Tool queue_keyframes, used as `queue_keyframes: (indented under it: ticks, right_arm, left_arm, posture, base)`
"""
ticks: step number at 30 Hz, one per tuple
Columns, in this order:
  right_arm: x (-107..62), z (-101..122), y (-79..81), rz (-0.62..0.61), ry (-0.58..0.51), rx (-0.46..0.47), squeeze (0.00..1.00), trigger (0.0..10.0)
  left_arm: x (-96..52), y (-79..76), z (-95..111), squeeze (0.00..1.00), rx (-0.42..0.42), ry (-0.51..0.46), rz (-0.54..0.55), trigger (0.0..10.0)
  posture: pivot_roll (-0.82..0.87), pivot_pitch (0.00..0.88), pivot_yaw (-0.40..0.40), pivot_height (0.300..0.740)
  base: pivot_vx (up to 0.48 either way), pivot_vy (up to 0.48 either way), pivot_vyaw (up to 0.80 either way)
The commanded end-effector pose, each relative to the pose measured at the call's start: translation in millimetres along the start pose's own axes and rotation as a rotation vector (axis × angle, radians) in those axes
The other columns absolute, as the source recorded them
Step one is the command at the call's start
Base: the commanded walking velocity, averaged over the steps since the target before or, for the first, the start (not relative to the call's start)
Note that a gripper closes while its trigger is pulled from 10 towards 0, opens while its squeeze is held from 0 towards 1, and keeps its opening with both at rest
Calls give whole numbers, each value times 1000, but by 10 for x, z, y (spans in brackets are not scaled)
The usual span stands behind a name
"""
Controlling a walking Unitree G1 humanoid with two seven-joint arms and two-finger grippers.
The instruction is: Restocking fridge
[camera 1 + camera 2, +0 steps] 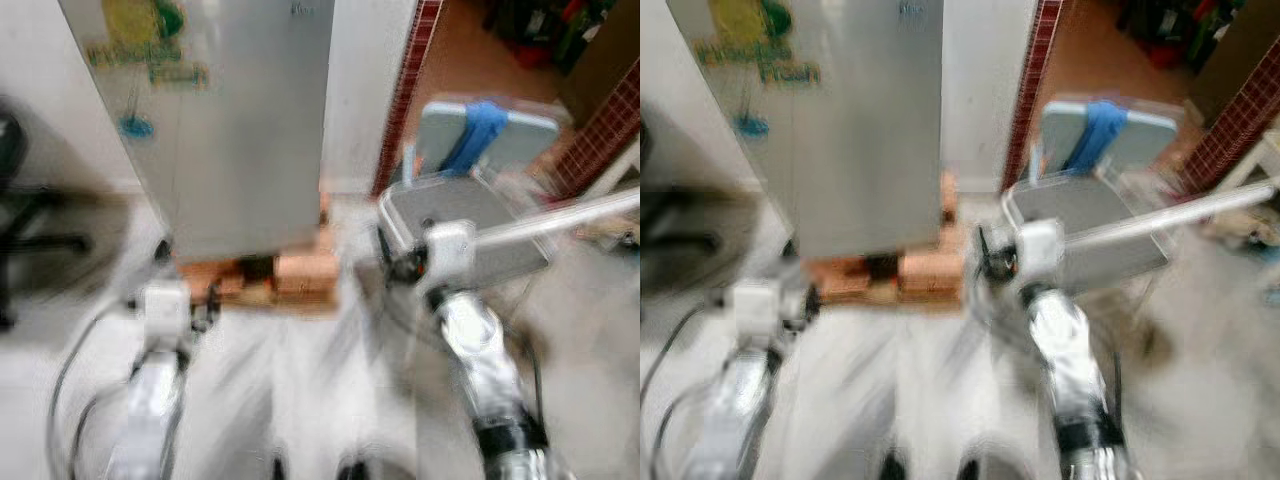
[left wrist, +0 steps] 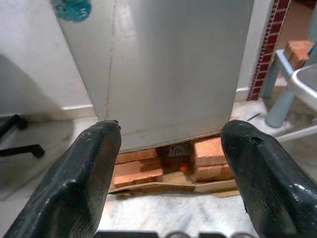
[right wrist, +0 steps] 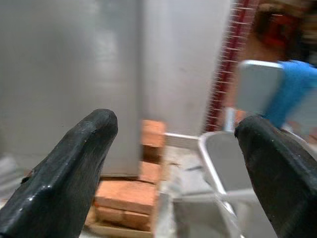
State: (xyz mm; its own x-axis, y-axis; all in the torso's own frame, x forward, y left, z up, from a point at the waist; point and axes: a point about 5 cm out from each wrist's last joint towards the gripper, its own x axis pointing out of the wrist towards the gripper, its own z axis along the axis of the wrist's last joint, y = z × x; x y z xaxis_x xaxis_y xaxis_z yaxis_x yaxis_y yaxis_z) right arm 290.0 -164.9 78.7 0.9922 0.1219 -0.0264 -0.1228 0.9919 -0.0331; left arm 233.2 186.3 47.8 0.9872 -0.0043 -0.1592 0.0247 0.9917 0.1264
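The fridge point(image 1: 235, 130) stands straight ahead with its silver door shut, a yellow-and-green sticker point(image 1: 145, 40) and a small blue one point(image 1: 135, 127) on its front, and its base propped on a stack of red bricks point(image 1: 290, 275) laid on the floor. The head views are smeared, so the robot seems to be walking up to it, and the step in hand looks like the approach before the door can be opened. To do it well, the robot should probably square up to the door, stop close enough to reach its opening edge without toeing the bricks, and let the view settle before reaching; no handle can be made out, so which edge to pull cannot be told. The left claw point(image 2: 171, 178) is spread wide and empty, aimed at the fridge's lower front and the bricks. The right claw point(image 3: 176, 173) is likewise wide and empty, pointing between the fridge's right corner and a grey plastic chair point(image 1: 460, 215) with a blue cloth point(image 1: 478, 135) draped over its back. That chair stands just beside the fridge's right side and could crowd the right arm. The floor point(image 1: 300, 380) is pale; behind runs a white wall with a red-brick pillar point(image 1: 408, 85), and a dark office-chair base point(image 1: 30, 240) sits at the far left.
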Motion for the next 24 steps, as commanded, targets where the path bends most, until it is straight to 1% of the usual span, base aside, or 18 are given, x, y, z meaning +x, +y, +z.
queue_keyframes:
  ticks: [1, 2, 4, 6, 7, 8, 10, 11, 14, 18, 21, 23, 24]
  right_arm:
    - [6, 19, 2, -20, -17, 7, 0, 10000]
    - [-44, -51, -60, -61, 0, 16, 0, 10000]
    - [-60, -78, -80, -77, 5, 20, 0, 10000]
    - [-83, -107, -103, -104, 6, 25, 0, 10000]
    - [-84, -110, -105, -112, 2, 24, 0, 10000]
    - [-82, -108, -101, -116, -4, 16, 0, 10000]
    - [-80, -104, -99, -115, -7, 11, 0, 10000]
    - [-79, -105, -97, -112, -8, 3, 0, 10000]
    - [-88, -123, -93, -102, -3, -7, 0, 10000]
    - [-97, -150, -79, -81, 10, -10, 0, 10000]
    - [-85, -155, -14, -50, 1, -34, 0, 10000]
    - [-81, -160, 5, -44, 3, -59, 0, 10000]
    - [-80, -165, 17, -41, 5, -69, 0, 10000]
  left_arm:
    - [-12, 122, -11, 0, 29, 6, 25, 10000]
    - [1, 181, -32, 0, 43, 16, 19, 10000]
    - [20, 201, -37, 0, 49, 19, 14, 10000]
    - [90, 219, -25, 0, 58, 18, -2, 10000]
    - [136, 209, -12, 0, 61, 16, -14, 10000]
    - [207, 167, 11, 0, 59, 11, -35, 10000]
    - [234, 139, 17, 0, 56, 10, -43, 10000]
    - [262, 88, 19, 0, 50, 10, -55, 10000]
    - [248, 14, -9, 0, 27, 12, -69, 10000]
    - [213, -7, -70, 0, 21, 28, -68, 10000]
    - [190, -23, -92, 0, 2, 16, -59, 10000]
    - [188, -32, -78, 0, -8, 3, -58, 10000]
    - [185, -33, -68, 0, 0, -7, -58, 10000]
  posture:
    - [147, 44, 2, 740]
    - [131, 22, 30, 740]
    - [123, 15, 39, 740]
    - [97, 0, 62, 740]
    - [92, 0, 64, 740]
    - [82, 0, 65, 740]
    - [79, 0, 64, 740]
    - [71, 0, 57, 740]
    - [69, 0, 44, 740]
    - [73, 0, 31, 740]
    - [82, 0, 2, 740]
    - [86, 0, -1, 740]
    - [91, 0, -7, 740]
  base:
    - [0, 394, 0]
    - [0, 386, 0]
    - [0, 382, 0]
    - [0, 339, 0]
    - [0, 296, 0]
    - [0, 266, 0]
    - [0, 270, 0]
    - [0, 277, 0]
    - [0, 354, 0]
    - [0, 461, 0]
    - [0, 430, 0]
    - [0, 0, 0]
    - [0, 0, 0]
